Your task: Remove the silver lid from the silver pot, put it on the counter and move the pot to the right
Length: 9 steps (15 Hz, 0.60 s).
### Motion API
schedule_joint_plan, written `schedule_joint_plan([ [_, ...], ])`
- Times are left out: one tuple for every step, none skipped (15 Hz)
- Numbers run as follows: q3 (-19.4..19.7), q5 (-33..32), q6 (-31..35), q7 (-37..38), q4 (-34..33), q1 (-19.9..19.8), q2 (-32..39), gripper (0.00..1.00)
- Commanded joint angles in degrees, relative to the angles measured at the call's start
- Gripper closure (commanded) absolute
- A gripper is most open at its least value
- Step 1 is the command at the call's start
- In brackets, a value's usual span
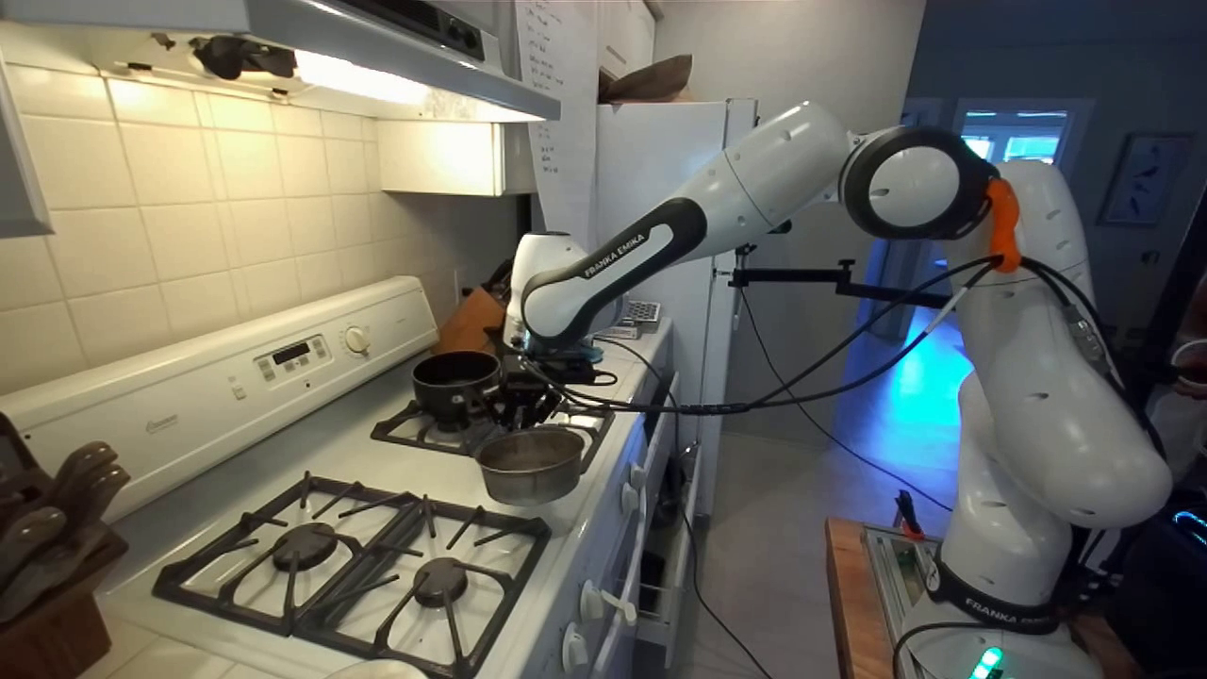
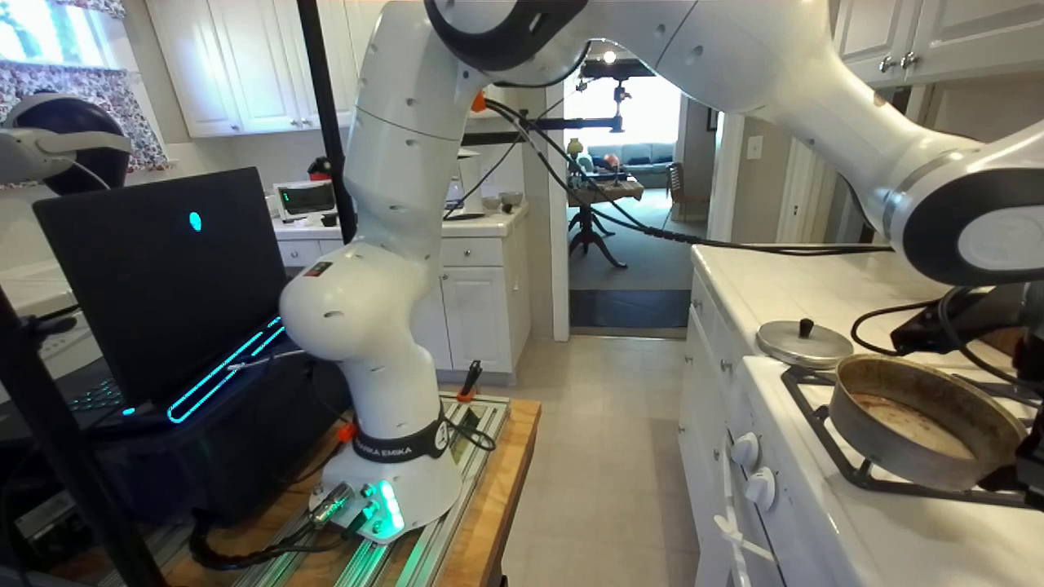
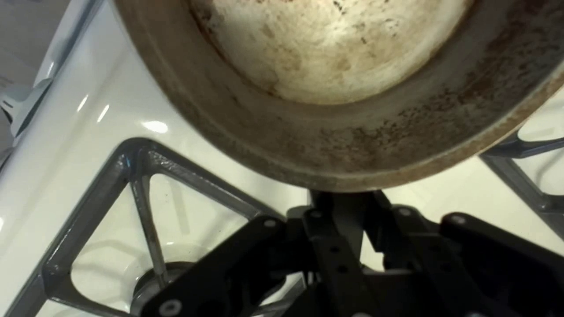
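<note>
Over the stove (image 1: pixel 405 467), the silver pot (image 1: pixel 531 464) is apparently hanging free; the end effector (image 3: pixel 348 204) is clamping the pot handle (image 3: pixel 350 220). The silver lid (image 2: pixel 795 346) is lying on the bench (image 2: pixel 816 281). I am judging the rightward move in hand; next is calling for level carriage, gentle lowering.

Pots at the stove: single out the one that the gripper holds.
The silver pot: in the wrist view its handle sits within the gripper. The black saucepan stands farther back, nearer the stove's back panel.
</note>
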<state>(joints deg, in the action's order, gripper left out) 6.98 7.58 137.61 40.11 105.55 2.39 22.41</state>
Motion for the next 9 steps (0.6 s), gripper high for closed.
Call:
schedule_joint_plan([
  [2.1,-3.3,4.3,1.9,6.9,0.2,-6.0,0.94],
  [2.6,-3.8,5.2,2.2,8.0,0.0,-6.9,0.94],
  [3.3,-4.9,6.3,2.9,9.0,0.1,-7.8,0.94],
  [3.8,-5.5,7.1,3.3,10.1,-0.1,-8.8,0.94],
  [4.2,-5.9,8.0,3.7,11.1,-0.3,-9.6,0.94],
  [4.6,-5.9,8.8,4.1,12.0,-0.7,-10.4,0.94],
  [4.9,-5.6,9.7,4.3,12.9,-1.2,-11.1,0.94],
  [5.1,-5.2,10.0,4.5,13.7,-1.7,-11.8,0.94],
  [4.9,-3.8,10.2,4.3,14.4,-2.5,-12.4,0.94],
])
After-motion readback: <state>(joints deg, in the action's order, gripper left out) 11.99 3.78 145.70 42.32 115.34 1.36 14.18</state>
